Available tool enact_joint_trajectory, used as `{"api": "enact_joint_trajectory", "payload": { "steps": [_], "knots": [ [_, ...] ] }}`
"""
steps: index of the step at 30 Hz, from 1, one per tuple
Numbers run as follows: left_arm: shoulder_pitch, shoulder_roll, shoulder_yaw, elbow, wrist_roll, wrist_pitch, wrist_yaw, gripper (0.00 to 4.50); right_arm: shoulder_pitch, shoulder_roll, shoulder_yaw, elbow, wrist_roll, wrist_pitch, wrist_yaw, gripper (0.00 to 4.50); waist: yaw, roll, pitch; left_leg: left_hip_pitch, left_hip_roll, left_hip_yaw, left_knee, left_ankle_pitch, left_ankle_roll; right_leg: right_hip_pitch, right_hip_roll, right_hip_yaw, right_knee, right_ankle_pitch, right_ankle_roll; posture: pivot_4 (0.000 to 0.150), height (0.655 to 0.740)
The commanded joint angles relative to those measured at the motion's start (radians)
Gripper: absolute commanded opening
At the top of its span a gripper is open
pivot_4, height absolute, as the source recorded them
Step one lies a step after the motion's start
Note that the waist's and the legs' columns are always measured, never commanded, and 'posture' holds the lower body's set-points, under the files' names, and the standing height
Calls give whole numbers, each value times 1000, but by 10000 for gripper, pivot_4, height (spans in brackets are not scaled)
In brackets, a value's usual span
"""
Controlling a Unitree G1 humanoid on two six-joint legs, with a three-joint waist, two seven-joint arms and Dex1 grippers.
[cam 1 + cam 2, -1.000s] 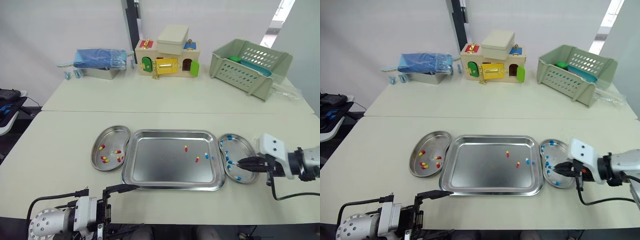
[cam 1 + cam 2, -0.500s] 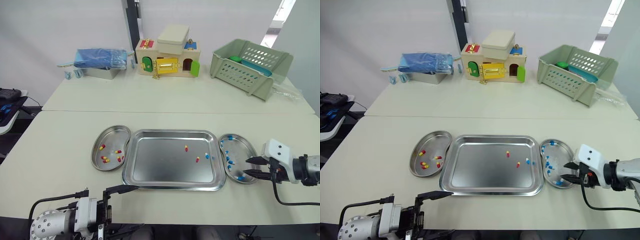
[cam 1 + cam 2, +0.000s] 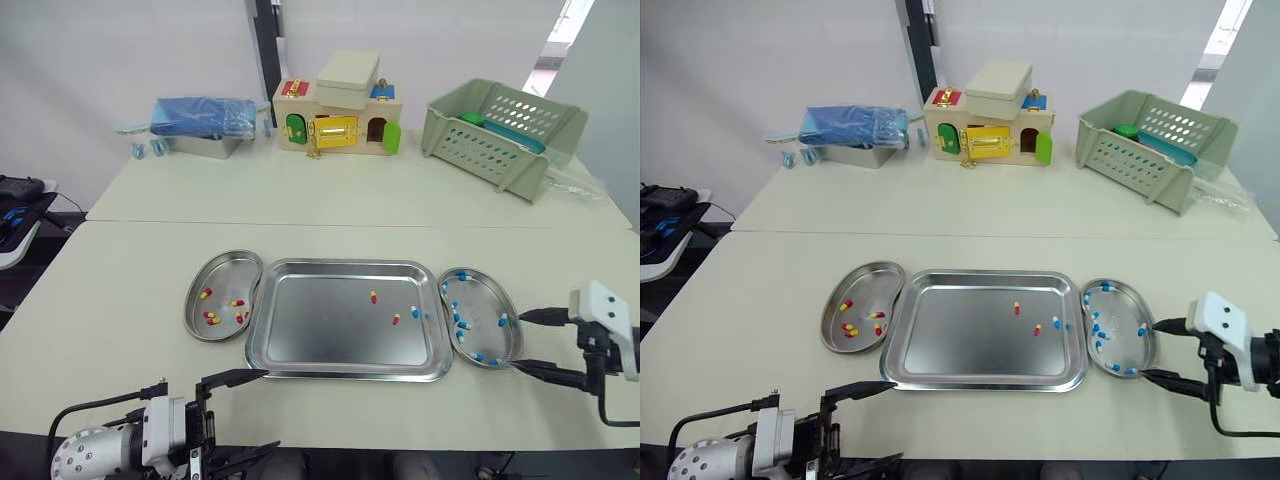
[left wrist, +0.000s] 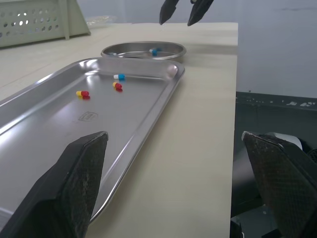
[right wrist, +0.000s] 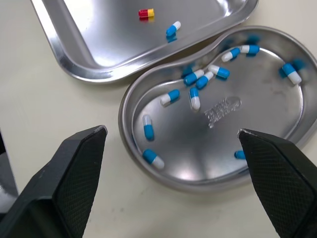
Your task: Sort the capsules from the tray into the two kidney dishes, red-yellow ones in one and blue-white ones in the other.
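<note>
The steel tray [image 3: 320,335] lies mid-table and holds two red-yellow capsules [image 3: 372,296] and one blue-white capsule [image 3: 414,312]. Left of it, a kidney dish [image 3: 225,275] contains several red-yellow capsules [image 3: 210,319]. The kidney dish on the right [image 3: 481,303] contains several blue-white capsules [image 5: 196,78]. My right gripper [image 3: 529,342] stands open and empty just off that dish's right rim. Near the table's front edge, before the tray's left corner, my left gripper [image 3: 241,414] is open and empty.
At the back of the table stand a blue bundle on a metal box [image 3: 200,125], a wooden toy house [image 3: 338,115] and a green basket [image 3: 500,135]. A seam crosses the table behind the dishes.
My right gripper was shut over the right dish; it has opened and drawn back to the right, off the dish. The left gripper has stayed put.
</note>
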Motion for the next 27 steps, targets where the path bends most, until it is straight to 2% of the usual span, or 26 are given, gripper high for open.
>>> {"api": "enact_joint_trajectory", "payload": {
  "steps": [1, 9, 13, 18, 27],
  "knots": [
    [8, 18, 67, -23, -30, 40, 53, 45000, 15, -22, -91, 38, 47, -39, 64, 44669, 1, 0, 0, 0, 0, 0, 0, 0, 0, 0, 0, 0, 0, 0, 0, 1500, 7400],
    [53, 183, 305, -4, -71, 308, 146, 45000, 111, -18, -158, 200, 13, -128, 111, 44669, 0, -2, 1, 0, 0, 0, 0, 0, 0, 1, 0, 0, 0, 0, 0, 1500, 7400],
    [-6, 278, 406, 203, -17, 339, 132, 45000, 119, 0, -149, 236, 16, -158, 94, 44669, -5, -1, 1, 2, 0, 0, -1, 0, 0, 0, 1, 0, 0, 0, 0, 1500, 7400],
    [-105, 335, 429, 364, 27, 328, 114, 45000, 135, 11, -135, 260, 8, -209, 89, 44669, -2, -1, 1, 1, 0, 0, -2, 0, 0, 0, 0, 0, -1, 0, 0, 1500, 7400],
    [-161, 357, 409, 412, 92, 350, 97, 45000, 144, 13, -133, 273, 13, -242, 87, 44669, -3, -1, 1, 1, 0, 1, -4, 0, 0, 0, 0, 0, -1, 0, 0, 1500, 7400]
  ]
}}
